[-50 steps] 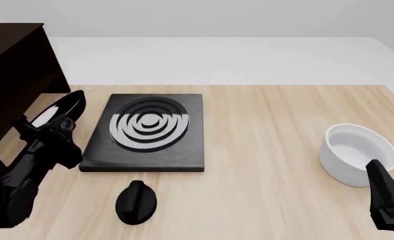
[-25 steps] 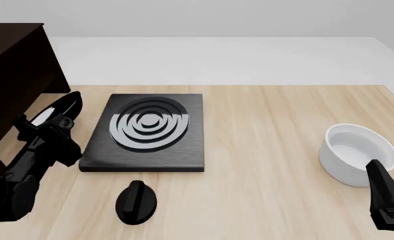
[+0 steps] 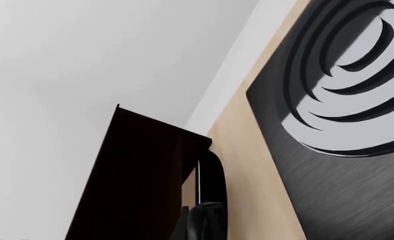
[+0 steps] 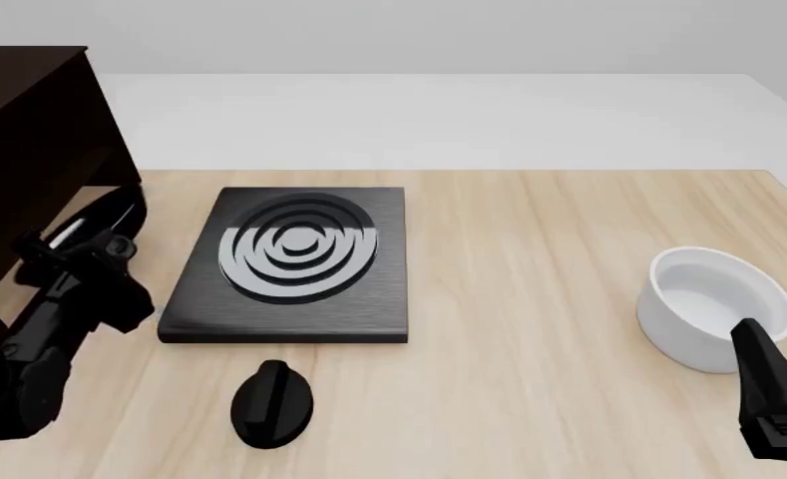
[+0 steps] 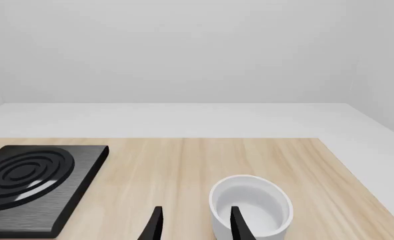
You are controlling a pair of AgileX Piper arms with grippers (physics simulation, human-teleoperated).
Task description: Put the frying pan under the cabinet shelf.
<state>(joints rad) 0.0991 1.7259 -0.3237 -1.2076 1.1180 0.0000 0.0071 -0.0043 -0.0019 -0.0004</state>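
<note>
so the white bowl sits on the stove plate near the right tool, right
Not quite. In the front view the white bowl sits on the bare table, well apart from the stove plate. It is indeed near the right tool.

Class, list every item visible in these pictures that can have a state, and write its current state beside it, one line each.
frying pan: tilted, carried by the left arm, partly inside the cabinet's low gap
cabinet shelf: upright, low gap open
stove plate: flat on the table, nothing on it
white bowl: upright, empty
black knob: lying on the table, untouched
left pincer: grip hidden
right pincer: open, empty, near the bowl
</note>
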